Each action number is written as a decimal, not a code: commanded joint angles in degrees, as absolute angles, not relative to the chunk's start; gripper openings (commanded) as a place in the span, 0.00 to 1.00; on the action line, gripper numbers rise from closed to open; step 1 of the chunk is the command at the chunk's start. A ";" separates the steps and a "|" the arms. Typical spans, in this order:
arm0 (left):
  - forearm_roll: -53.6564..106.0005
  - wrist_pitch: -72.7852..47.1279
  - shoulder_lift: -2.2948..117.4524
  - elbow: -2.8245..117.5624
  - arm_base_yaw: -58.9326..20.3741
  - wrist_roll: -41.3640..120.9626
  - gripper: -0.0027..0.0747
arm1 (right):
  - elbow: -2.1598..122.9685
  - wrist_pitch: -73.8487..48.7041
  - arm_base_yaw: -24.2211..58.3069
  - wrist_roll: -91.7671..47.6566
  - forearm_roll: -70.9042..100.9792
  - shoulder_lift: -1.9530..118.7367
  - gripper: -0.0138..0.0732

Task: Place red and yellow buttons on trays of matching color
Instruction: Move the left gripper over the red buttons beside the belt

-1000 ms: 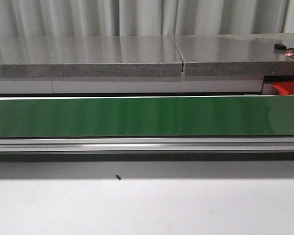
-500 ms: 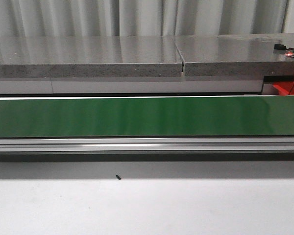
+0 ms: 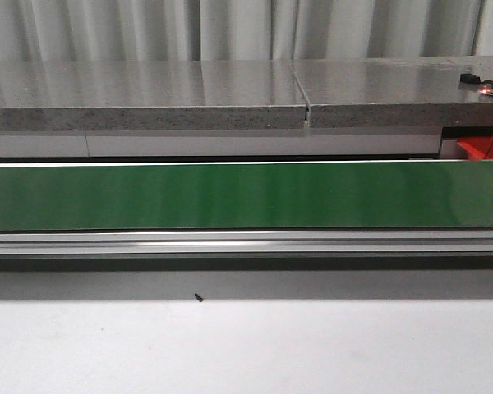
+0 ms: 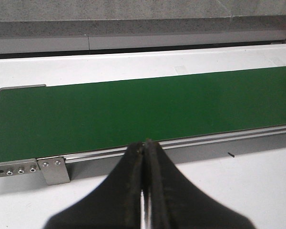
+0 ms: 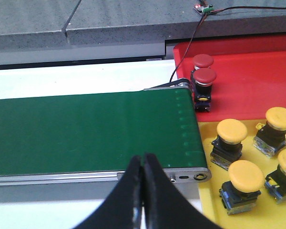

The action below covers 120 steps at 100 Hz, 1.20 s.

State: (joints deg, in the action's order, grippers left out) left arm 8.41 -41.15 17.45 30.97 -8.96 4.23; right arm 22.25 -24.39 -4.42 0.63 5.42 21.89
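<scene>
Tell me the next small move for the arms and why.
Probably hold both arms and wait. The green belt carries no button in any view. Both end effectors, left and right, are shut and empty. Two red buttons sit on the red tray, four yellow ones on the yellow tray.

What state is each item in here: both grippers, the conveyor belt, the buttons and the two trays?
left gripper: shut, holding nothing, short of the belt's near rail.
right gripper: shut, holding nothing.
conveyor belt: bare, no button on it.
red buttons: two, upright in the red tray.
yellow buttons: four visible, resting in the yellow tray.
</scene>
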 commanded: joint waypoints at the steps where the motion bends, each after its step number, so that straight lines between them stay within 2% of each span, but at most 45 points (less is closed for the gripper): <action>1: 9.40 -37.10 17.89 32.43 -9.48 3.81 0.01 | 23.64 -19.86 -4.43 0.00 5.60 22.10 0.08; 82: 7.11 -35.56 18.01 31.36 -9.11 3.74 0.01 | 23.64 -19.86 -4.43 0.00 5.60 22.10 0.08; 102: 2.83 -34.58 20.38 30.78 -5.65 -6.96 0.01 | 23.64 -19.86 -4.43 0.00 5.60 22.10 0.08; 120: 2.30 -31.10 24.54 30.78 -1.60 -7.13 0.01 | 23.64 -19.86 -4.43 0.00 5.60 22.10 0.08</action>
